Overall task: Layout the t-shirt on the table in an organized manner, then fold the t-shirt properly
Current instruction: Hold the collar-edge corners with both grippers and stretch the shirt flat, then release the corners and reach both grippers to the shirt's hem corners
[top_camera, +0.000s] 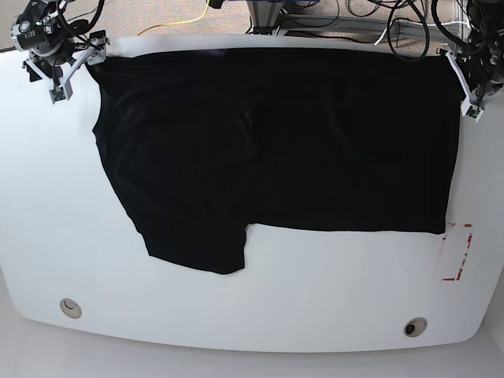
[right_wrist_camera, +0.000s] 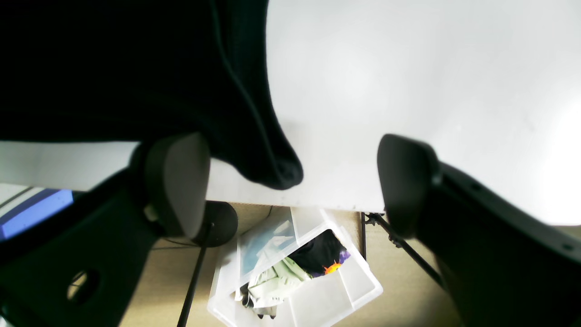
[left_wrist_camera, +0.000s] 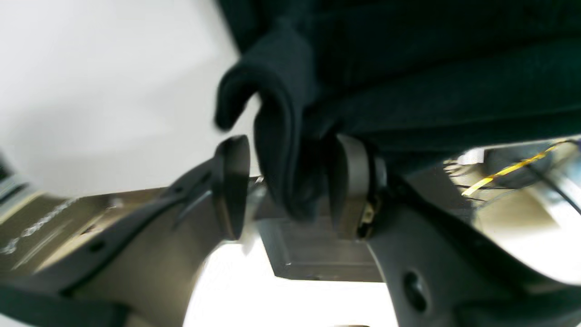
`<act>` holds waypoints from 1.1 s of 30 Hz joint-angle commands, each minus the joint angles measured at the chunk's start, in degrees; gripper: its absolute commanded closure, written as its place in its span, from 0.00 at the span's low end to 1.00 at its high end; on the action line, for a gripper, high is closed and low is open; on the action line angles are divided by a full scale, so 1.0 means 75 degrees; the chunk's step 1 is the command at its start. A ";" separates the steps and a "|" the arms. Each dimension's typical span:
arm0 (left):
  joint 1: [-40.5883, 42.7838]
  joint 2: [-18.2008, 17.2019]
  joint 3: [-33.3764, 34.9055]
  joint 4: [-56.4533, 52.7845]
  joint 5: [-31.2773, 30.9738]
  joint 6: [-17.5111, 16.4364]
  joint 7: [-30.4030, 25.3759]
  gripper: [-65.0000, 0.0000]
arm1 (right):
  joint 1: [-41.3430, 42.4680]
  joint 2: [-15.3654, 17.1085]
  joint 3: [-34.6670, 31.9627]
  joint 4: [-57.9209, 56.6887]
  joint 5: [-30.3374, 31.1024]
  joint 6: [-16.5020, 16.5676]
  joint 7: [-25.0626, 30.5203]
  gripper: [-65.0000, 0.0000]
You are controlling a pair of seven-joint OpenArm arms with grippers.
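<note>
T-shirt (top_camera: 276,142) spread on table (top_camera: 315,299), left gripper part open, right fully open (wrist views only), floor bin (right_wrist_camera: 295,277)

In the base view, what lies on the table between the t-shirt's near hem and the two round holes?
Nothing: in the base view the table is bare white between the t-shirt hem and the holes; only red tape marks sit off to the side.

A tan floor (right_wrist_camera: 159,281) lay below, and on it stood a clear plastic bin (right_wrist_camera: 317,299) holding crumpled pale and dark clothes. A thin black stand leg (right_wrist_camera: 190,290) rose beside the bin. Past the far edge, a yellow cable (top_camera: 185,24) and dark cables (top_camera: 362,12) trailed over speckled flooring.
</note>
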 commanded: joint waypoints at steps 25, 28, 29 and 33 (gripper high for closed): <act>-0.1068 -0.0128 -0.0672 0.0516 0.0025 0.0010 0.0521 0.60 | 0.0466 0.0666 0.0483 0.0121 -0.0095 -0.0013 -0.0092 0.15; -0.1337 -0.0128 -0.0731 0.0539 0.0025 0.0010 0.0521 0.60 | 0.0736 0.0701 0.0459 0.0121 -0.0095 -0.0013 -0.0092 0.15; -0.1490 -0.0128 -0.0707 0.0539 0.0025 0.0010 0.0521 0.60 | 0.0865 0.0713 0.0459 0.0121 -0.0095 -0.0013 -0.0092 0.15; -0.1958 -0.0128 -0.0684 0.0563 0.0025 0.0010 0.0521 0.60 | 0.1287 0.0737 0.0436 0.0109 -0.0095 -0.0013 -0.0092 0.15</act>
